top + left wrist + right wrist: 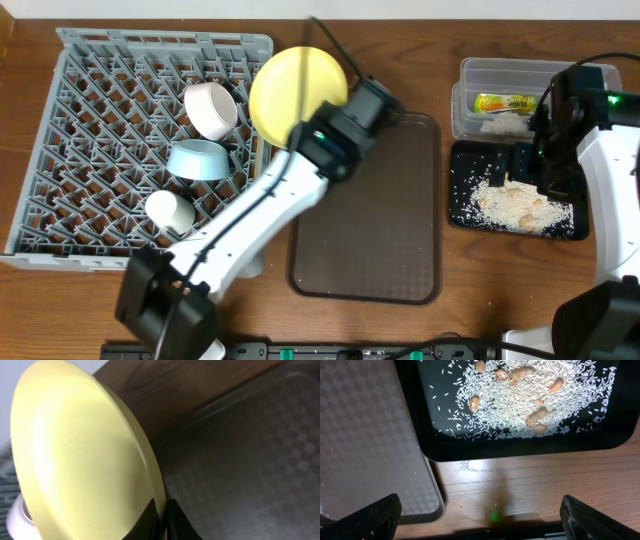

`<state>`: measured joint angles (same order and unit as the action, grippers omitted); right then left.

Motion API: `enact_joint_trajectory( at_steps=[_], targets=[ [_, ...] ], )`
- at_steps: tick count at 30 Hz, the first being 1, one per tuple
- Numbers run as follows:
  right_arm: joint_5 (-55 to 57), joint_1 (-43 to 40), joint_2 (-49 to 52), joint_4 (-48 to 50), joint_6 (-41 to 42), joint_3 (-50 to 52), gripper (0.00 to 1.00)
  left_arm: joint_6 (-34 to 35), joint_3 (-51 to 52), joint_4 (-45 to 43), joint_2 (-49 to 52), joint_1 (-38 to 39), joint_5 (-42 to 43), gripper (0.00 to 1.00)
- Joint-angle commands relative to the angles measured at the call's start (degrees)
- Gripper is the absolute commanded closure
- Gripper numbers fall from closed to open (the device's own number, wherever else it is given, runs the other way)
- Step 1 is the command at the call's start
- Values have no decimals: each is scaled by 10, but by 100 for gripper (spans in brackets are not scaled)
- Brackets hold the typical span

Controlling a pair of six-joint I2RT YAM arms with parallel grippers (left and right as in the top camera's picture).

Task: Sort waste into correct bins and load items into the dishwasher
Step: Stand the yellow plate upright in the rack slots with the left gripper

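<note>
Yellow plate [298, 88]: tilted up on edge over the far-left corner of the brown tray [385, 230], between it and the rack.
Left gripper [161, 512]: dark fingers [148, 519] pinched onto the plate's rim, one each side.
Grey dish rack [90, 70]: left of the brown tray; holds white bowl [210, 108], lt blue bowl [198, 158] and small white cup [170, 210].
Black tray [461, 205]: just beside the brown tray's right edge; rice crumbs [530, 400] spread inside w/ a few tan nut-like bits.
Clear tub [470, 72]: right of the brown tray at its far end, beyond the black tray; yellow-green wrapper [505, 102] and white tissue scrap [506, 122] inside.
Writing: wrapper print too small to read; no brand legible elsewhere.
Right gripper [480, 517]: fingers spread wide, holding nothing, over bare wood at the black tray's edge, right of the brown tray.
</note>
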<state>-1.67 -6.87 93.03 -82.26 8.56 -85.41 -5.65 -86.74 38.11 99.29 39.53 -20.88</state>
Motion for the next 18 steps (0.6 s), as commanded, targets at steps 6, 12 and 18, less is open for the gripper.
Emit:
enact_joint_trajectory(
  at_steps=[6,12,18],
  targets=[
    [-1,-7,-9,0,6,-10,1,75,-2,2,-34,-100,189,92],
    [-1,-7,-9,-1,6,-10,1,133,-2,-2,-35,-176,322,92],
    [-1,-7,-9,-1,6,-10,1,162,-2,-17,-35,-239,451,92]
  ],
)
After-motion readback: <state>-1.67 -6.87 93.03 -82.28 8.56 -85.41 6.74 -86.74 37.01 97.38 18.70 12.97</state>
